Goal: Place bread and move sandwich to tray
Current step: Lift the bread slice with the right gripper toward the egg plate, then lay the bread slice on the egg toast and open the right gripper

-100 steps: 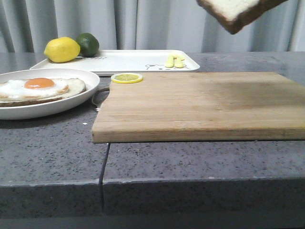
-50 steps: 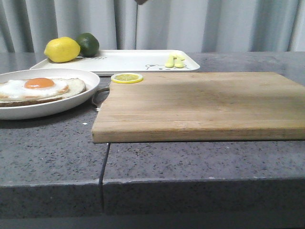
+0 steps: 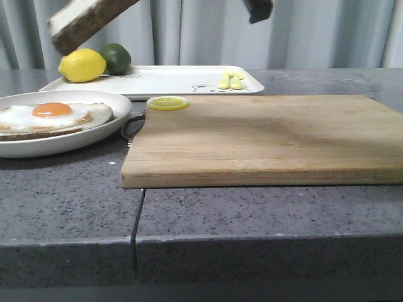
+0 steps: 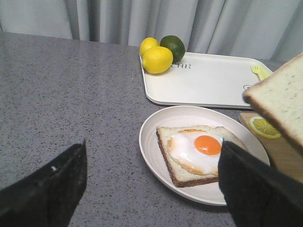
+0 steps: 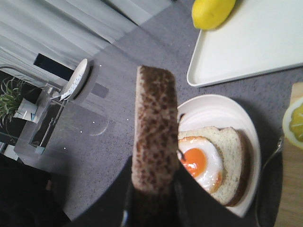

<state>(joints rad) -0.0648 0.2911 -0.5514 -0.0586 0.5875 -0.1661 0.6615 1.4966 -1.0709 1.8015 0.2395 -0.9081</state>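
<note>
Grey speckled stone forms the tabletop [image 3: 264, 207], on which a wooden cutting board [image 3: 264, 135] lies toward the front right. The bread [image 3: 88, 19] is held in the air above the left side of the tabletop, tilted, its dark crust edge facing the front camera. In the right wrist view the bread [image 5: 154, 137] is seen pinched by its lower edge between the fingers of the right gripper [image 5: 154, 201], which are closed against both faces of the slice. The slice hangs high up by the right side of the round white plate [image 5: 246, 142].

On that plate [image 3: 75, 138], at the front left of the tabletop just beside the board's left edge, the sandwich [image 3: 53, 116] is found as a brown-crusted slice with a fried egg on top, the orange yolk uncovered. The white tray [image 3: 170, 80] lies along the back edge, behind the plate and the board. A lemon [image 3: 82, 65] and a lime [image 3: 116, 58] rest at its left end, and a small yellow fork [image 3: 230, 80] lies near its right corner. A lemon slice [image 3: 167, 102] sits on the back left corner of the board.

The left gripper [image 4: 151, 194] is seen with its dark fingers [image 4: 52, 187] spread wide apart, holding nothing, above the tabletop just in front of the plate.
</note>
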